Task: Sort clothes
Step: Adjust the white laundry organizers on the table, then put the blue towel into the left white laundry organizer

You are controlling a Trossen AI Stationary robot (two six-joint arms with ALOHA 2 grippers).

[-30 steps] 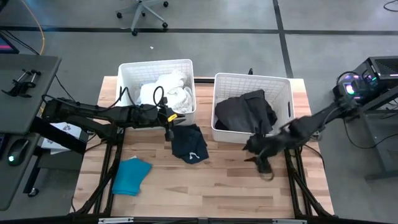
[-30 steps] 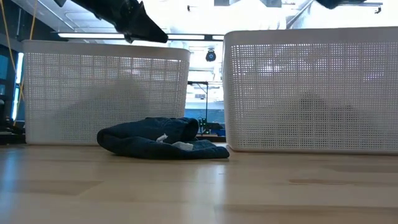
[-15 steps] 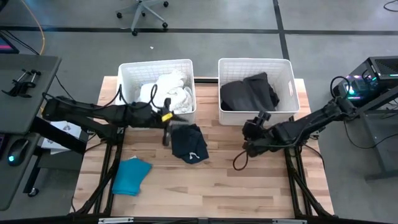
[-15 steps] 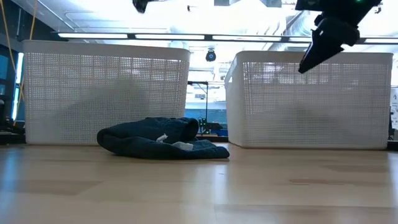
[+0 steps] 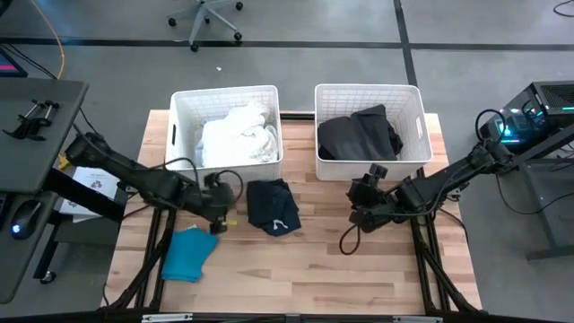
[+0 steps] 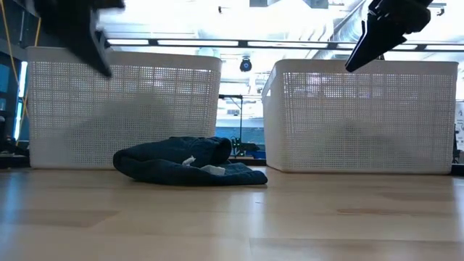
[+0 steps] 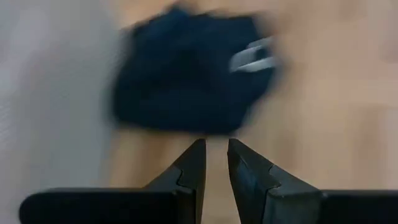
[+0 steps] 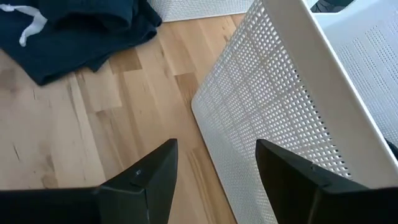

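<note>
A navy garment [image 5: 273,206] lies crumpled on the table in front of the two baskets; it also shows in the low view [image 6: 188,163] and in both wrist views [image 7: 186,74] [image 8: 68,31]. A teal garment [image 5: 188,253] lies flat near the table's near left corner. White clothes [image 5: 238,135] lie in the left basket [image 5: 179,135]. A dark grey garment [image 5: 359,135] lies in the right basket [image 5: 417,135]. My left gripper [image 5: 218,215] hovers between the teal and navy garments, fingers almost together [image 7: 214,155], empty. My right gripper [image 5: 359,213] is open [image 8: 214,168] and empty, in front of the right basket.
The right basket's perforated wall [image 8: 298,112] stands close beside my right gripper. Bare wood lies along the near edge [image 5: 305,278] and between the two grippers. A black cable loop [image 5: 348,238] hangs below the right arm.
My left gripper has gone from the left basket's near wall toward the table's near left, down beside the teal garment. The right basket has slid toward the far edge and straightened. My right gripper has moved a little toward the table's left and far edge. The garments have kept still.
</note>
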